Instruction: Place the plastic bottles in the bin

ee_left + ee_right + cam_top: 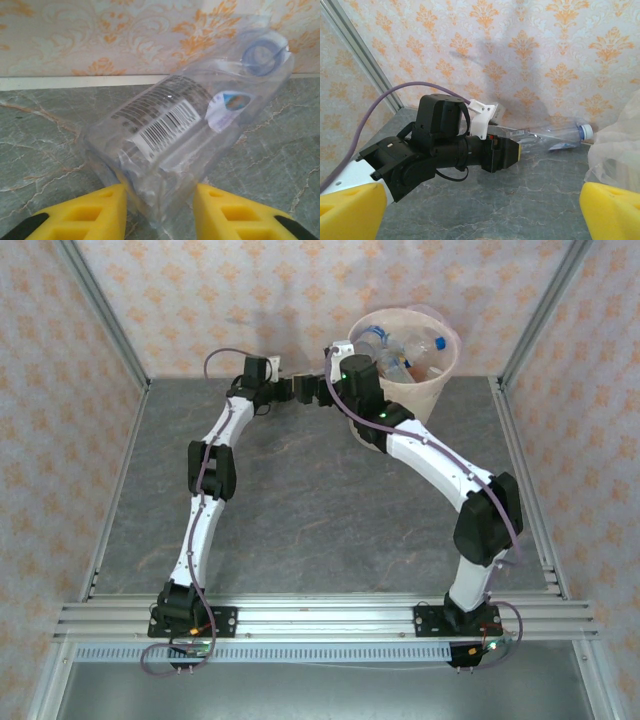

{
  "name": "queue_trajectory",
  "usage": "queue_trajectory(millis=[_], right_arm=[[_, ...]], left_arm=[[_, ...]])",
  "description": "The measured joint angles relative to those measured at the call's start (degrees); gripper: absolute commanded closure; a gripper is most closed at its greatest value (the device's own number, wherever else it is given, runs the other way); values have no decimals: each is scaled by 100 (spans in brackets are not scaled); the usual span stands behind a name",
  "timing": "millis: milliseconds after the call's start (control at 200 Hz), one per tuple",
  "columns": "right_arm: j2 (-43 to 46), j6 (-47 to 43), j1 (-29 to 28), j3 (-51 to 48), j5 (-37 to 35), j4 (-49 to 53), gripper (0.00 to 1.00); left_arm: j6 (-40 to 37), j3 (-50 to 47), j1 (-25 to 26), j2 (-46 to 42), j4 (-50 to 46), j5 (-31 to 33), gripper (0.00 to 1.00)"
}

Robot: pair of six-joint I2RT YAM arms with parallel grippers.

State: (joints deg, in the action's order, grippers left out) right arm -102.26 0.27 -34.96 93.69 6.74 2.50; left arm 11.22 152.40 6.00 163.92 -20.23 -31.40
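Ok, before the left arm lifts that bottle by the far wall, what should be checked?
1. The clear plastic bottle with a blue cap sits between the left fingers: ok.
2. Those fingers clamped firmly on it: cannot tell.
3. The right fingers open and empty: ok.
4. Way to the round beige plastic bin free: not ok, the right arm stands between.

At the bench's (300,510) far right corner, bottles (405,350) lie in the bin (428,400), behind the right arm (440,460). Left of it, one bottle (175,125) lies by the back wall (100,40), between the fingers (100,212) of the left gripper (160,205).
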Motion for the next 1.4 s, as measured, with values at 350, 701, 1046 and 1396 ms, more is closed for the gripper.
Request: queue_trajectory(millis=[350,701,1046,1396], right_arm=[[24,-22,0,-105,-68,0,1],[313,-39,0,-452,-188,-2,1],[778,17,0,-953,-188,-103,1],[1537,2472,-4,-3274,184,-990,1]], left_arm=[[136,-573,28,-420,-79,127,81],[490,-4704,181,-3182,627,470,83],[697,-7713,1130,-5574,1137,1338,84],[1467,-9901,1088,-7930,1456,1259,85]])
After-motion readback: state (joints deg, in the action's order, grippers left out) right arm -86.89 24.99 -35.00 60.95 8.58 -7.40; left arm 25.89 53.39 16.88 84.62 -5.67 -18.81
